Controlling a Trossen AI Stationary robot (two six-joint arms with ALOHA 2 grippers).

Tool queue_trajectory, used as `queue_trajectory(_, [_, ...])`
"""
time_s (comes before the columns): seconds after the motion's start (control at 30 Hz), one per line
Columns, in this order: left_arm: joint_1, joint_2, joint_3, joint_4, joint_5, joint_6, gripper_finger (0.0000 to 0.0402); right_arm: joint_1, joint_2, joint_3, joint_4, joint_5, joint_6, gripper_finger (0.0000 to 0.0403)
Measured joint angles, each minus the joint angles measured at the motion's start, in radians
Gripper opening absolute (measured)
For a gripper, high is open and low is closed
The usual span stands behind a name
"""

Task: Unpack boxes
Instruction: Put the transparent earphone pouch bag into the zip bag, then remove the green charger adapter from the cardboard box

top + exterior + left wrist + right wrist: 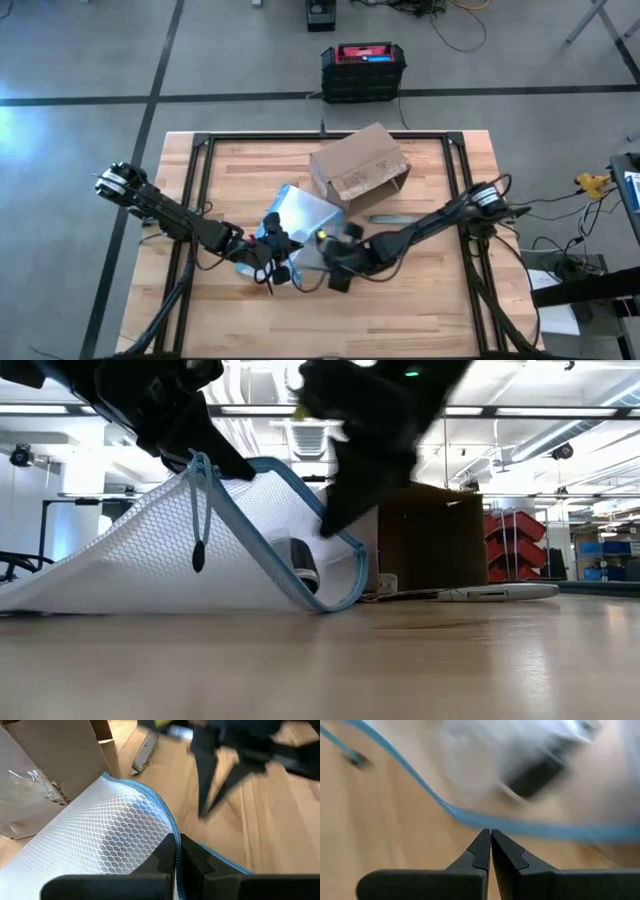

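Note:
One brown cardboard box lies on its side on the far middle of the table, its opening toward the right. Nearer lies a clear mesh pouch with a blue edge and a dark object inside. My left gripper is shut on the pouch's near edge. My right gripper is shut just right of it, with its tips at the pouch's blue rim. Neither gripper touches the box. My left gripper pinches the pouch's blue zipper edge between its two fingers, near a corner, and holds that corner raised. The zipper pull hangs below it, and the rest of the pouch slopes down onto the table. My right gripper points down at the blue rim; whether it touches, I cannot tell.
A grey utility knife lies on the table to the right of the pouch, near the box's opening. A black-and-red case stands on the floor beyond the far edge. The table's near part is bare wood.

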Motion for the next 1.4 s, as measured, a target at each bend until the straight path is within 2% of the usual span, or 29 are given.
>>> queue_trajectory(0.13, [0.000,0.000,0.000,-0.011,0.000,-0.004,0.0000,0.044,-0.097,-0.101,-0.139,0.149,0.157,0.0000])
queue_trajectory(0.23, [0.000,0.000,0.000,-0.016,0.000,-0.006,0.0000,0.050,-0.203,-0.240,-0.113,0.215,0.267,0.0000])
queue_trajectory(0.37, [0.000,0.000,0.000,-0.019,0.000,-0.003,0.0000,0.025,-0.329,-0.450,0.043,0.315,0.378,0.0000])
queue_trajectory(0.5, [0.000,0.000,0.000,-0.018,0.000,0.000,0.0000,-0.048,-0.371,-0.606,0.284,0.362,0.404,0.0000])
queue_trajectory(0.77, [0.000,0.000,0.000,-0.015,-0.001,0.001,0.0000,-0.269,-0.283,-0.750,0.768,0.347,0.402,0.0000])
queue_trajectory(0.93, [0.000,0.000,0.000,-0.019,-0.001,0.001,0.0000,-0.345,-0.180,-0.775,1.012,0.342,0.221,0.0000])
queue_trajectory(1.13, [0.000,0.000,0.000,-0.020,-0.001,0.001,0.0000,-0.372,-0.068,-0.759,1.085,0.365,0.130,0.0000])
queue_trajectory(1.27, [-0.002,-0.001,0.000,-0.063,0.004,-0.009,0.0000,-0.377,-0.024,-0.756,1.081,0.344,0.184,0.0000])
queue_trajectory(1.4, [-0.004,-0.034,0.000,-0.175,0.011,-0.065,0.0000,-0.364,-0.023,-0.737,1.027,0.330,0.222,0.0000])
